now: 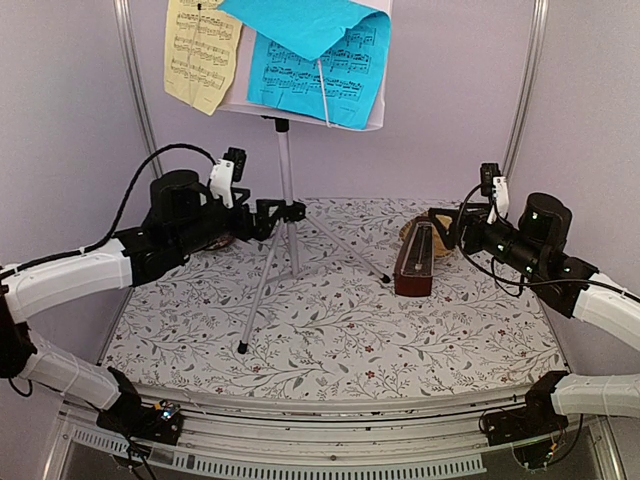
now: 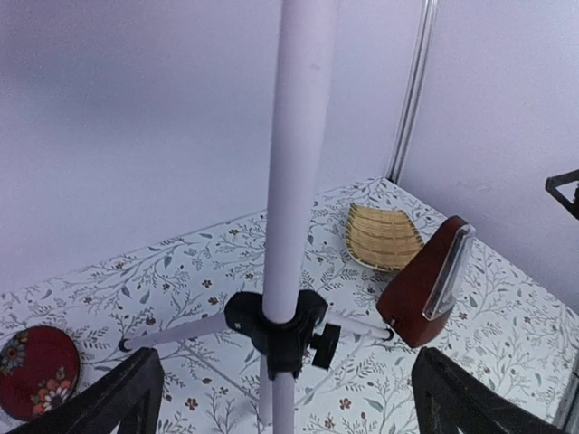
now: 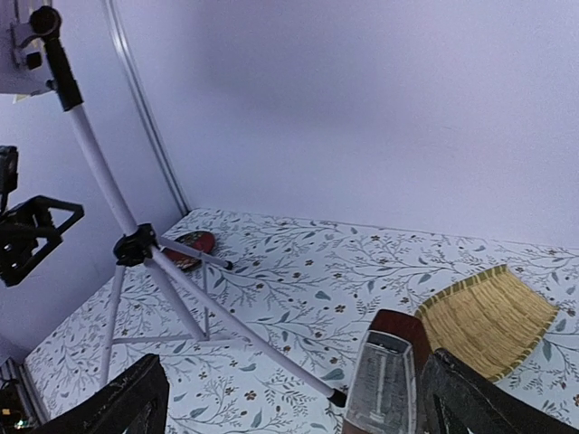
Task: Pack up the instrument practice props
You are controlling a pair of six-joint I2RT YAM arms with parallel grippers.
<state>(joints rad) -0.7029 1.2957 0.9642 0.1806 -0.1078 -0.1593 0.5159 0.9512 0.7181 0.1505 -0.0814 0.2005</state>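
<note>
— Floral tablecloth (image 1: 330, 330), lilac walls (image 1: 420, 150). Where is the music stand (image 2: 294, 163)?
— Its pole is just ahead of the wide-apart jaws of the left gripper (image 2: 289, 398), not touching them. The right gripper (image 3: 289, 402) is also spread, with the metronome (image 3: 382, 389) just ahead.

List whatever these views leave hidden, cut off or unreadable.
- Top view: the stand desk is cut off by the upper edge, and the notes on the sheets are too small to read.
- Top view: the basket is mostly behind the metronome and right arm.
- Left wrist view: the red dish is cut by the left edge.
- Right wrist view: the metronome base is below the bottom edge.
</note>
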